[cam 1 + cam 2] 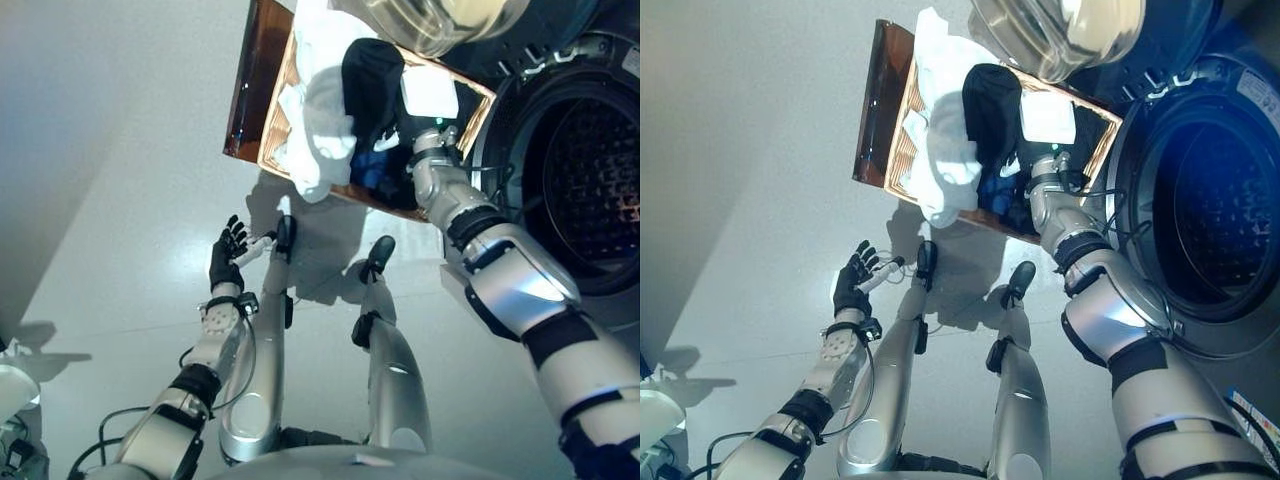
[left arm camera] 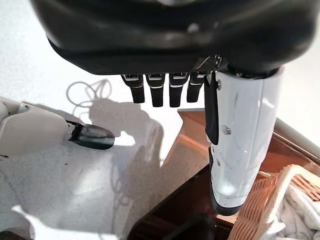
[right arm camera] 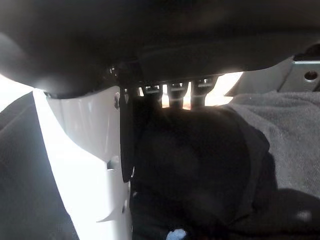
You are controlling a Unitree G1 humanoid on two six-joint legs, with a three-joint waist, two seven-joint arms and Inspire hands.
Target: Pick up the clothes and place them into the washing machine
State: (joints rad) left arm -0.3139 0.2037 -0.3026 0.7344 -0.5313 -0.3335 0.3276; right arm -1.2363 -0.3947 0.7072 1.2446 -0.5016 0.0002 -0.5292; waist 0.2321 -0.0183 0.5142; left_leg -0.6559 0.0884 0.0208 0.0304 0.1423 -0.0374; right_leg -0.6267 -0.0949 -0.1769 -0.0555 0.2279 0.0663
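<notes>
- Floor (image 1: 120, 200), pale and shiny, lies under everything.
- Left robot hand (image 1: 226, 258) hangs low over the floor, fingers straight and spread, holding nothing.
- Farther out stands a woven basket (image 1: 902, 150) with a brown side, just beside the washing machine (image 1: 1230, 300).
- White cloth (image 1: 320, 130) spills over the basket's near rim, and a blue cloth (image 1: 998, 192) peeks out beside it.
- Right robot hand (image 1: 1045, 165) reaches into the basket, pushed in under a black cloth (image 1: 372, 85). The dark cloth covers its fingers, so I cannot tell if they grip it.
- The washing machine's round drum (image 1: 600, 170) is open and dark, and its glass door (image 1: 440, 22) is swung out above the basket.
</notes>
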